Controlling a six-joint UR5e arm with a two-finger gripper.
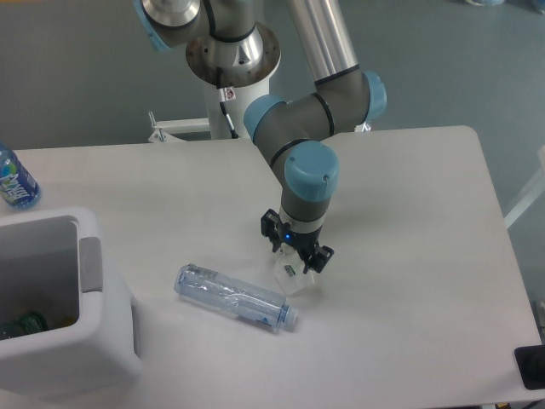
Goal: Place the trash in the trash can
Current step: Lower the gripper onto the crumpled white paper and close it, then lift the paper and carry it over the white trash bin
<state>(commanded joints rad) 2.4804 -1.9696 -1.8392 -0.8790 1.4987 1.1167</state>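
White table (409,213), grey floor behind. Wrapper (294,277) mid-table, straddled by open gripper (295,252), fingers either side; crinkled bottle (235,297) lying just left of it. Bin (94,341) at front left corner, water bottle (15,179) beyond.

pincer (295,254) astride clear plastic wrapper (293,277)

bottle (236,298): clear crinkly plastic, looking glossy
wrapper (292,278): crumpled clear plastic
trash can (94,349): smooth white plastic
table (409,256): looking matt
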